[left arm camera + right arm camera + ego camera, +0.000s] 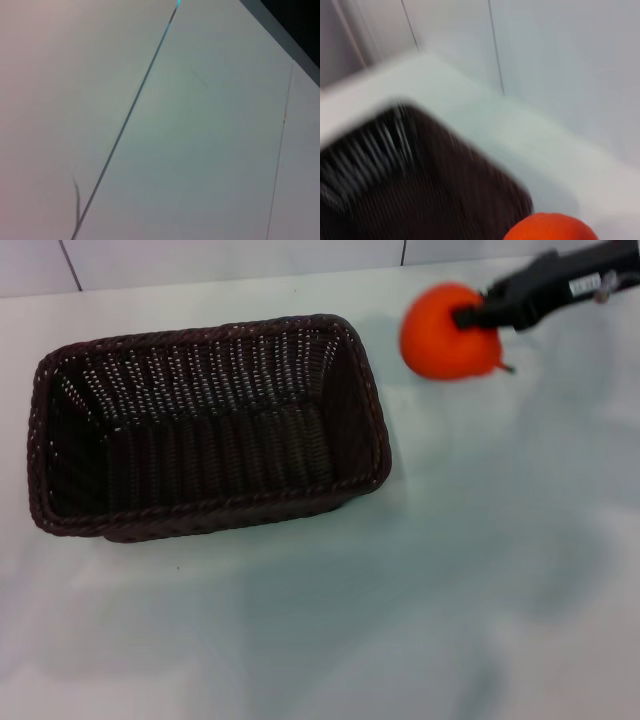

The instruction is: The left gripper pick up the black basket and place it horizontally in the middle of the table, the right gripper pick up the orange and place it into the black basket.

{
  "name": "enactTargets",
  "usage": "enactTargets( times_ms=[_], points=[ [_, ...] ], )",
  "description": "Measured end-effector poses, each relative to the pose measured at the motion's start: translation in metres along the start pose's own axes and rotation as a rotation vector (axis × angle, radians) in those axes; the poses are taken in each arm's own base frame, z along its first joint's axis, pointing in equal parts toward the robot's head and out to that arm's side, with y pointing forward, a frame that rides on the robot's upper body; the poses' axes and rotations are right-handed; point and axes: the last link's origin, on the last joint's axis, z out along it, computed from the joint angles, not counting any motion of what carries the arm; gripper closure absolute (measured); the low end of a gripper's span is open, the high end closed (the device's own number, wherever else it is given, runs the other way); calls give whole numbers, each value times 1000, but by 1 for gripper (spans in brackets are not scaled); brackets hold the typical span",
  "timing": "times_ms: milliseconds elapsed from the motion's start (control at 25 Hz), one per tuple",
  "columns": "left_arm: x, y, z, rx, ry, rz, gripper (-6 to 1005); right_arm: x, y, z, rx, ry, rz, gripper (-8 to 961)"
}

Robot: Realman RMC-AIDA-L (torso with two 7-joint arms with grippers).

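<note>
Black basket (205,425): upright on tabletop (450,570), lengthwise, left of centre. Orange (445,332): clamped in right claw (478,316), raised just beside basket's right end. Left claw: out of sight.

A glossy, pale mint-white counter (480,570) fills the view. Behind it, toward twelve o'clock, a white panelled wall (230,255) shows thin dark vertical seams.

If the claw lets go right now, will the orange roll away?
Probably. The orange looks round and smooth, held by the right claw beside the black basket, not over it. On the glossy table it would likely roll.
</note>
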Motion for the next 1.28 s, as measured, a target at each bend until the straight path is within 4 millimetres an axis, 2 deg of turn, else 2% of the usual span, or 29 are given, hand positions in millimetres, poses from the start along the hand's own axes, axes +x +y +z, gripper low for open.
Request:
enactTargets(
  times_ms=[120, 200, 240, 280, 400, 520, 600, 720, 960, 1120, 1280],
  points=[
    [0, 0, -1, 3, 0, -16, 432, 19, -9, -1, 51, 153, -15, 741],
    [0, 0, -2, 3, 1, -22, 432, 33, -22, 5, 112, 248, -35, 758],
    [0, 0, -2, 2, 1, -22, 432, 45, -36, 18, 168, 299, -60, 767],
    [-1, 1, -2, 2, 1, -23, 432, 45, -36, 18, 168, 299, -60, 777],
    [-2, 1, -3, 4, 1, -30, 433, 59, -64, 49, 241, 309, -107, 803],
    [-2, 1, -3, 5, 1, -33, 433, 66, -85, 78, 288, 272, -135, 825],
    [-3, 1, -3, 4, 1, -34, 433, 67, -93, 92, 299, 237, -143, 839],
    [-3, 2, -3, 2, 0, -36, 433, 65, -94, 99, 295, 220, -140, 758],
    [-5, 2, -4, 7, 1, -45, 433, 58, -92, 97, 296, 230, -118, 578],
    [-4, 2, -4, 2, 1, -44, 433, 53, -85, 85, 286, 325, -96, 401],
    [-6, 4, -4, -11, -7, -42, 433, 40, -63, 63, 189, 520, -18, 269]
  ],
)
